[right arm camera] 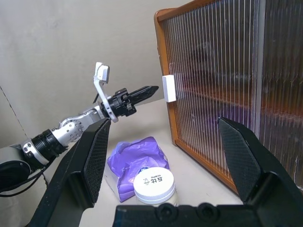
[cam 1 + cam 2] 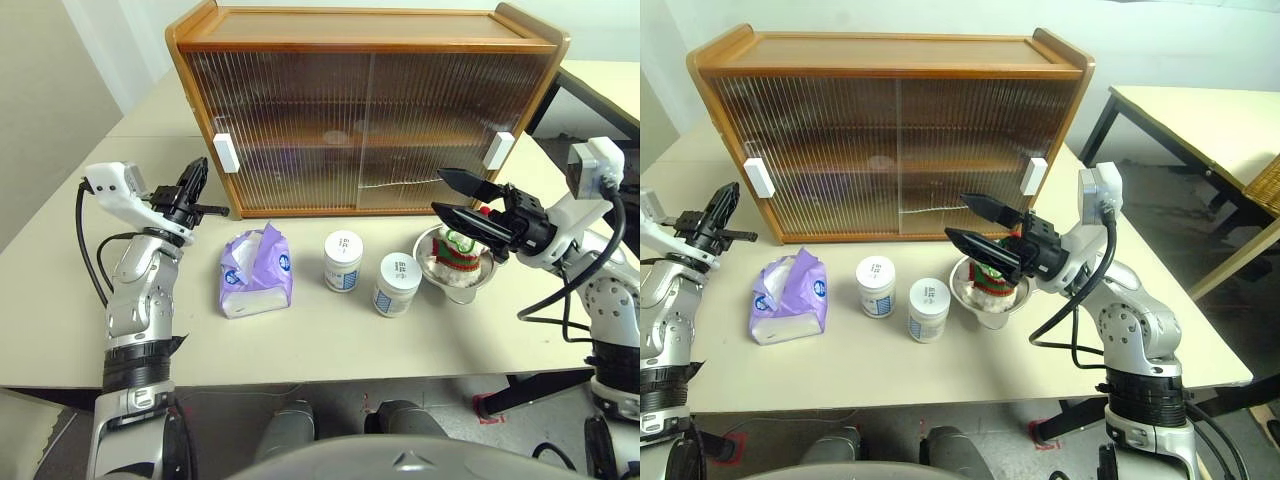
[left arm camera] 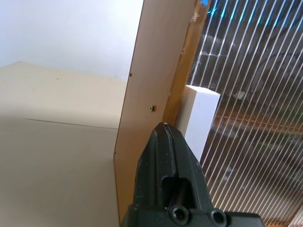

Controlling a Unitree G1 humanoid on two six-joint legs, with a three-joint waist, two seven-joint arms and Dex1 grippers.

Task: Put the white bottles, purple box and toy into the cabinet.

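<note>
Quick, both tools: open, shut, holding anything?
Left tool: shut, holding nothing, tip close to the cabinet's left white handle.
Right tool: open, holding nothing, above the toy.

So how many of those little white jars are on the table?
2. One jar stands just right of the purple tissue pack; the other jar is beside the metal bowl. The closed cabinet might hide more.
</note>
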